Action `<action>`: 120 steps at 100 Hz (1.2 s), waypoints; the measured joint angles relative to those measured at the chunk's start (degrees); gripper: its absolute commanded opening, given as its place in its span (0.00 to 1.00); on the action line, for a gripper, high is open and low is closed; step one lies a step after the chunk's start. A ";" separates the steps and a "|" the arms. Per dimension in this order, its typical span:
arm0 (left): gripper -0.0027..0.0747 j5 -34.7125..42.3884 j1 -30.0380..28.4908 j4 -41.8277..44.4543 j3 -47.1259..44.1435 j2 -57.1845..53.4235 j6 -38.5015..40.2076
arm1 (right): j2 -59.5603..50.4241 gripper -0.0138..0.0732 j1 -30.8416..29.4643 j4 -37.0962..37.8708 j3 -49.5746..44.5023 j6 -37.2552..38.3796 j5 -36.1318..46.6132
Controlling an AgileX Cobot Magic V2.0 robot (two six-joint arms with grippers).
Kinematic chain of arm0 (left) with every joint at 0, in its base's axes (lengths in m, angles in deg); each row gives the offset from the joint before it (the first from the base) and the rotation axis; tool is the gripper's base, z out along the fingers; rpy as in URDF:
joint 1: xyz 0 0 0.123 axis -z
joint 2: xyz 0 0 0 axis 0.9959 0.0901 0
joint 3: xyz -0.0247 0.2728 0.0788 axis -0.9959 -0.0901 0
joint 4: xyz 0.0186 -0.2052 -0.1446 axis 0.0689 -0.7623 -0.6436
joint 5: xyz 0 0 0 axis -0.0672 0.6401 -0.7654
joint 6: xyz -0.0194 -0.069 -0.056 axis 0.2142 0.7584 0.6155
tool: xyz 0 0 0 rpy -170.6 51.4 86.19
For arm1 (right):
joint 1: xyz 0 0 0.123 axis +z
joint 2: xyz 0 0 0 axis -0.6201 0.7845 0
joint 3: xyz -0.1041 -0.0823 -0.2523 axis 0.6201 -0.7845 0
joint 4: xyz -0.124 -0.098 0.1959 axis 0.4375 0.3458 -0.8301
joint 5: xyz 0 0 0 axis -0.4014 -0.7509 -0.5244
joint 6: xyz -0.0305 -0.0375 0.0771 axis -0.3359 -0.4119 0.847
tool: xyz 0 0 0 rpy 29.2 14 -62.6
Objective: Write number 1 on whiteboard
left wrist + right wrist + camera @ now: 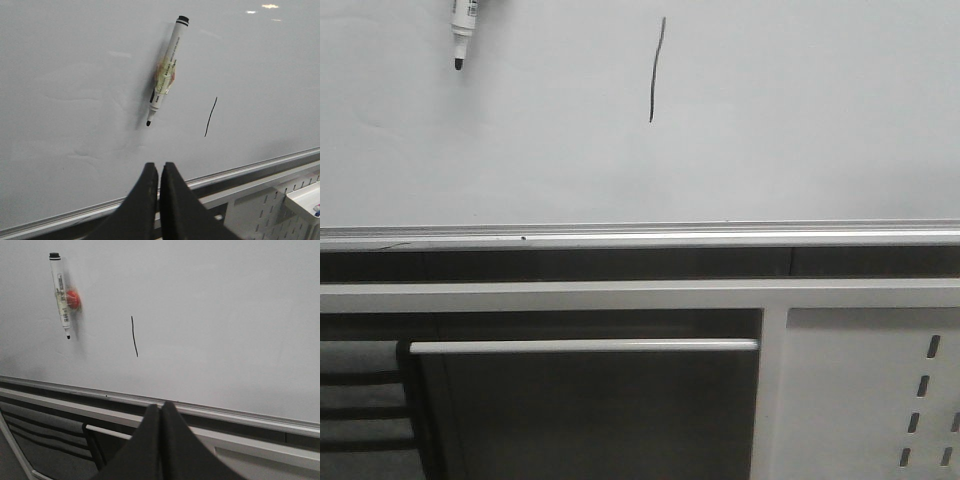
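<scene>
The whiteboard (pixel 800 120) fills the upper half of the front view, pale and smooth, with its silver rail (pixel 640 238) running across the middle of the frame. The number 1 (pixel 657 70) is drawn on it as a thin dark stroke, slightly curved and near vertical, at the top of the frame just right of centre. A marker pen (pixel 463 32) sticks to the board in the upper left corner, black tip pointing down, well apart from the stroke. Below the rail, a white panel with slots (pixel 880 400) sits in the lower right.

In the left wrist view, the left hand (pixel 159 172) shows at the bottom centre, its two dark fingers pressed together with only a thin seam between them, holding nothing. The pen (pixel 165 75) and the stroke (pixel 210 117) lie above it on the board.

In the right wrist view, the right hand (pixel 160 412) is likewise closed and empty, below the stroke (pixel 134 336) and the pen (pixel 61 295).
</scene>
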 measured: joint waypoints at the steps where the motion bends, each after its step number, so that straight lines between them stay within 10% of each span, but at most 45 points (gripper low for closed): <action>1: 0.01 0.00 0.00 0.50 0.01 0.00 0.55 | 0.00 0.09 0.00 0.00 0.00 0.00 0.00; 46: 0.01 -8.85 -21.15 72.99 -3.84 -1.31 69.78 | 0.00 0.09 0.00 0.00 -0.03 0.00 0.00; 120: 0.01 -10.79 -35.94 79.99 -10.12 -9.07 78.05 | 0.00 0.09 0.00 0.00 -0.03 0.00 0.00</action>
